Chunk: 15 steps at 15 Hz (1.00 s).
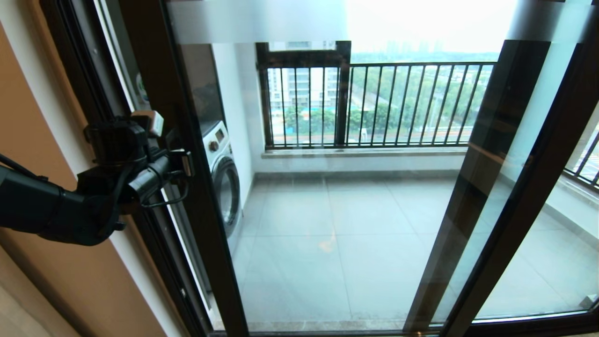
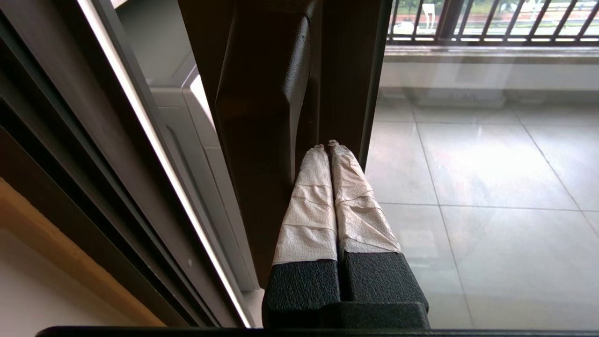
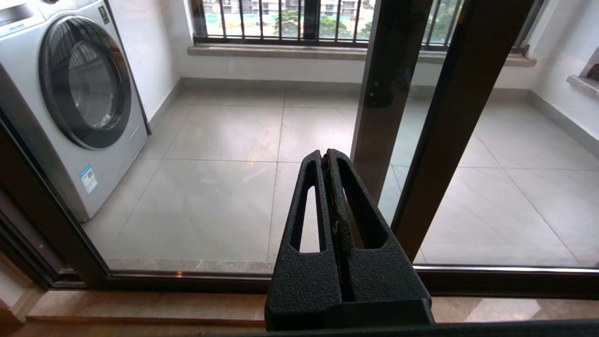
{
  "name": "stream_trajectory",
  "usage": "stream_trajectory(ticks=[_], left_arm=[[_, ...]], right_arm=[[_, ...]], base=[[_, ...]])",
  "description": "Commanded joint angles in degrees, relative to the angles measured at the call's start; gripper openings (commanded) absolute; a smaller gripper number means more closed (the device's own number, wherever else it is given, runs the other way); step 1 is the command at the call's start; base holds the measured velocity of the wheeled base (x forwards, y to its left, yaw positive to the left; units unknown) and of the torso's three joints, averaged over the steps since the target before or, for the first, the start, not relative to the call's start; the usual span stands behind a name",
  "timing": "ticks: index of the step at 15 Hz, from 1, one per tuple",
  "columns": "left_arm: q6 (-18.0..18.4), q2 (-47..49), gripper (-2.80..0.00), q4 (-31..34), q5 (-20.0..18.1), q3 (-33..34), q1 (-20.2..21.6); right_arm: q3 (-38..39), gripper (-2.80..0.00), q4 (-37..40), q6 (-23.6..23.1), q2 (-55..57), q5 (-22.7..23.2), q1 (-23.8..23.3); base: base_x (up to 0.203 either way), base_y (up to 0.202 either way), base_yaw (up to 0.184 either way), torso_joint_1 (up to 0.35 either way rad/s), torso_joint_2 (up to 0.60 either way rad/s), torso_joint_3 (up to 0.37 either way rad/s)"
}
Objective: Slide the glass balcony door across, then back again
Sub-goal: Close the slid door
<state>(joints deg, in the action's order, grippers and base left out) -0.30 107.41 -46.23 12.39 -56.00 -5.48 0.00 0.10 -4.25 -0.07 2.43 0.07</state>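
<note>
The glass balcony door (image 1: 299, 196) stands upright before me, its long axis running top to bottom, and its dark left stile (image 1: 196, 187) leans from about eleven o'clock down toward seven in my head view. A frosted strip (image 1: 257, 21) crosses its top. My left gripper (image 2: 326, 146) sits at nine o'clock in the head view, up against that stile; its paper-wrapped fingers (image 2: 309, 206) are pressed together, tips touching the frame just beside the black bar handle (image 2: 262, 117), which also stands vertical. The jaws hold nothing between them. My right gripper (image 3: 325, 157) is out of the head view; its wrist camera shows it low, near the bottom rail (image 3: 262, 281), with its jaws together and clear of the door. At three o'clock in the head view two more dark stiles (image 1: 472, 187) slant upward, one just beside the other, where a second glass panel (image 1: 552, 243) overlaps. Through the glass lies the balcony floor (image 1: 337, 243) of pale grey tiles, with a white wall at its far side and a window with black vertical railing bars (image 1: 374, 103) at twelve o'clock, trees and buildings beyond. A front-loading washing machine (image 3: 70, 93) stands on the balcony at ten o'clock, just behind the left stile, its round door shut. Indoors, at eight o'clock, there is a tan wall (image 1: 42, 140).
</note>
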Motion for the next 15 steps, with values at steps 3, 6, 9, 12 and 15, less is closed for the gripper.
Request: stream_trajectory(ticks=[3, 6, 9, 12, 15], left_arm=[[0.2, -0.1, -2.80, -0.3, 0.4, -0.2, 1.6], [0.2, -0.3, -2.80, -0.3, 0.4, -0.3, 1.8], [0.2, -0.6, -2.80, -0.3, 0.4, -0.2, 1.8], [0.3, -0.9, -2.80, -0.3, 0.4, -0.4, 2.2], [0.3, -1.0, -2.80, -0.3, 0.4, -0.4, 2.3]], right_arm=[[0.2, -2.80, 0.0, -0.1, 0.0, 0.0, 0.0], [0.2, -2.80, 0.0, -0.1, 0.0, 0.0, 0.0], [0.2, -2.80, 0.0, -0.1, 0.0, 0.0, 0.0], [0.2, -2.80, 0.0, -0.1, 0.0, 0.0, 0.0], [0.2, -2.80, 0.0, -0.1, 0.0, 0.0, 0.0]], base=[[0.000, 0.000, 0.000, 0.000, 0.00, 0.000], [0.000, 0.000, 0.000, 0.000, 0.00, 0.000], [0.000, 0.000, 0.000, 0.000, 0.00, 0.000], [0.000, 0.000, 0.000, 0.000, 0.00, 0.000], [0.000, 0.000, 0.000, 0.000, 0.00, 0.000]])
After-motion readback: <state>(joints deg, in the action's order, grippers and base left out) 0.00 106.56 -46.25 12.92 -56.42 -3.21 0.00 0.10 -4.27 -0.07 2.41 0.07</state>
